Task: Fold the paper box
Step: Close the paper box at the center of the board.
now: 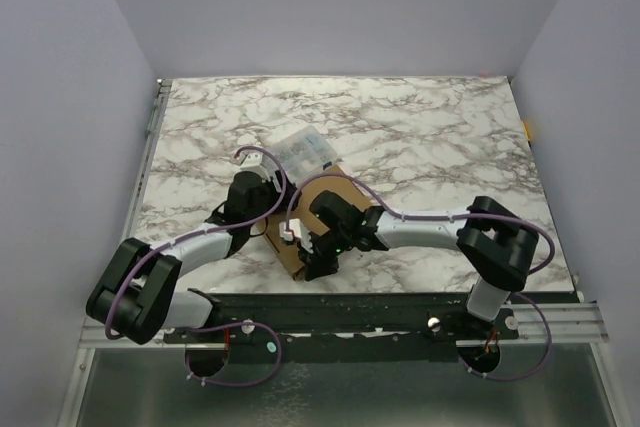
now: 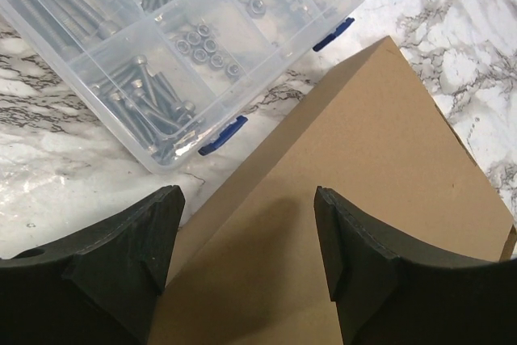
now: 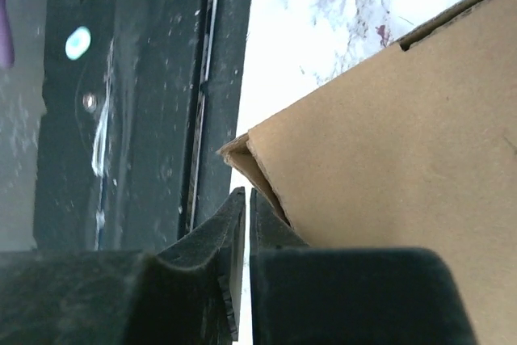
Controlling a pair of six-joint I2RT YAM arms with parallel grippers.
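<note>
The paper box [image 1: 318, 195] is brown cardboard, lying on the marble table near its front edge between the two arms. In the left wrist view its flat brown top [image 2: 363, 143] fills the lower right. My left gripper [image 2: 246, 199] is open, with its jaws spread over the box's top, and holds nothing; from above it [image 1: 272, 209] is at the box's left side. My right gripper [image 3: 247, 195] is shut with nothing between the fingers, right beside the box's near corner [image 3: 404, 143], where a cardboard edge stands slightly apart. From above it [image 1: 317, 263] is at the box's front edge.
A clear plastic compartment case [image 2: 161, 38] with blue latches, holding screws and nuts, lies just beyond the box at the upper left [image 1: 303, 151]. The black frame rail [image 3: 145, 103] runs along the table's front edge, close to my right gripper. Grey walls enclose the table.
</note>
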